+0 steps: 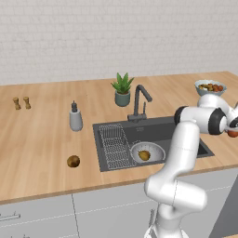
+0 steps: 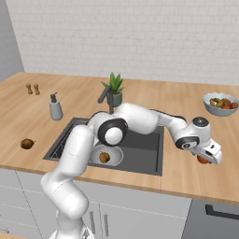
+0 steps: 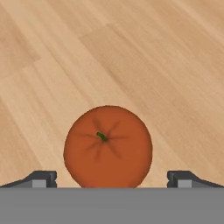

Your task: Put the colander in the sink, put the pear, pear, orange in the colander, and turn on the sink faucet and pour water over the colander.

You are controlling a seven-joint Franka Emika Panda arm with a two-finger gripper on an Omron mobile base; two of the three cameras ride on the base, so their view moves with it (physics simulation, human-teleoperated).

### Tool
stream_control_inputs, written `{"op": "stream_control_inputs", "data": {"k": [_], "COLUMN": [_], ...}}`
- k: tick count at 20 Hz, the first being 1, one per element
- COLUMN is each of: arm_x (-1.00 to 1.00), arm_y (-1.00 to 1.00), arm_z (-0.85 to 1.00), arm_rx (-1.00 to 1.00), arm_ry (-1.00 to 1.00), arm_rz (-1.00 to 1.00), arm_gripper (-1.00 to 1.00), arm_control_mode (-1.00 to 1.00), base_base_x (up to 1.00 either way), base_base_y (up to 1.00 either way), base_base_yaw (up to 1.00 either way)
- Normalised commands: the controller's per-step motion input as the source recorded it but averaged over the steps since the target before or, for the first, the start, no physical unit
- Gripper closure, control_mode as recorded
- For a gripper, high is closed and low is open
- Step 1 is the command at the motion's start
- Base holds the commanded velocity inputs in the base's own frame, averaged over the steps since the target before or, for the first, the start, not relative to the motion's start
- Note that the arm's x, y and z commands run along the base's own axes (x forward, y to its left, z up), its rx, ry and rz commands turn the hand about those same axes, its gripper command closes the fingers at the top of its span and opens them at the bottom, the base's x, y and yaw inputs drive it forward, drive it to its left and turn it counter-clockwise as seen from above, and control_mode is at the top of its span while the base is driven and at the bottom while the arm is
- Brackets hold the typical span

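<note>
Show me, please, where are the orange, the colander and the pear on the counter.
orange (image 3: 108,146), hand view, point on its stem dimple.
colander (image 1: 155,149), left base view, point on its inner right wall.
pear on the counter (image 1: 73,161), left base view, point on its middle.

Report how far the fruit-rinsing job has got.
Done: the perforated silver-grey metal colander sits in the dark grey sink with one yellowish-brown pear inside. In hand: the open gripper straddles the round red-orange orange, not yet gripped. Left: the second pear on the wooden counter, then the dark faucet.
</note>
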Motion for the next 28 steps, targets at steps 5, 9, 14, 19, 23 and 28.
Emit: {"op": "stream_control_inputs", "data": {"k": [5, 9, 14, 19, 23, 28], "arm_x": [0.28, 0.02, -0.02, -0.28, -0.37, -0.39], "arm_y": [-0.11, -0.11, 0.0, 0.06, 0.49, 0.9], "arm_z": [0.0, -0.07, -0.32, -0.25, 0.21, 0.42], "arm_rx": [0.0, 0.0, -0.04, -0.05, -0.01, -0.03], "arm_ry": [0.0, 0.02, 0.0, 0.0, 0.0, 0.05], "arm_rz": [-0.01, 0.0, 0.0, 0.0, 0.0, 0.0], "arm_gripper": [-1.0, -1.0, 1.0, 1.0, 1.0, 1.0], "arm_control_mode": [-1.0, -1.0, -1.0, -1.0, -1.0, -1.0], "base_base_x": [0.0, 0.0, 0.0, 0.0, 0.0, 0.0], "base_base_y": [0.0, 0.0, 0.0, 0.0, 0.0, 0.0], "base_base_yaw": [0.0, 0.0, 0.0, 0.0, 0.0, 0.0]}}
